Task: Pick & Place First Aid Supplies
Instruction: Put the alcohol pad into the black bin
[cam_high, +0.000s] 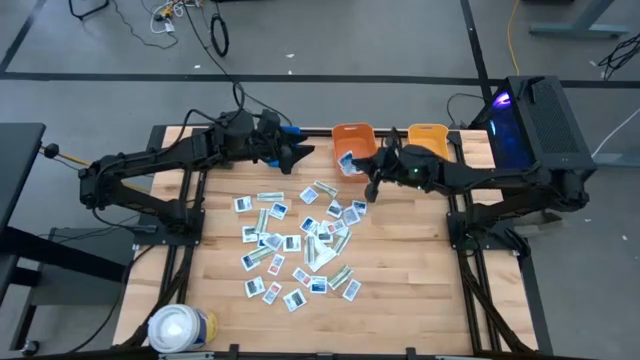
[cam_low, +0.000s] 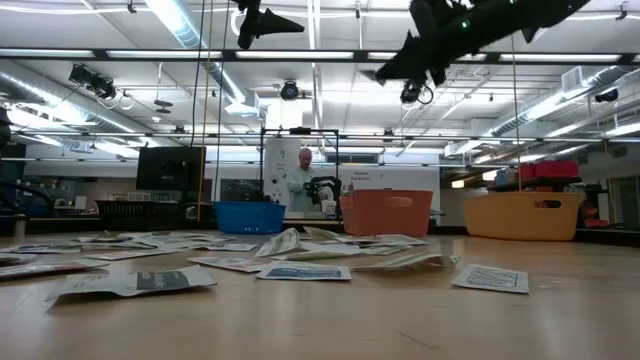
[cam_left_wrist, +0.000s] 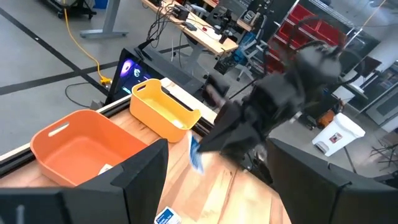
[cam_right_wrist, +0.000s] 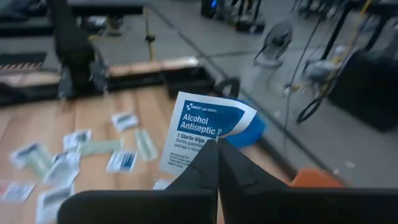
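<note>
Right wrist view shows the right gripper (cam_right_wrist: 217, 144) with its two dark fingers pressed together on the lower edge of an alcohol antiseptic wipe packet (cam_right_wrist: 207, 132), white with a blue corner; the packet stands up from the fingertips, lifted above the wooden table (cam_right_wrist: 93, 109). From the high view, this right gripper (cam_high: 371, 186) is just in front of the orange bin (cam_high: 352, 141), close to its front rim, and the held packet can be made out there. The left wrist view shows the same packet as a small blue and white slip (cam_left_wrist: 195, 154) hanging under the blurred right gripper (cam_left_wrist: 214, 144), beside the orange bin (cam_left_wrist: 74, 140) and in front of the yellow bin (cam_left_wrist: 163, 110). The other first aid packets (cam_high: 300, 240) lie scattered on the table (cam_high: 420, 290) in front of the orange bin, well below the gripper, some white with blue print and some pale greenish strips. The left gripper (cam_high: 303, 156) hangs to the left of the orange bin, above the blue bin (cam_high: 291, 130), its fingers apart and holding nothing. A tub with a white lid (cam_high: 180, 327) stands at the near left corner of the table.
</note>
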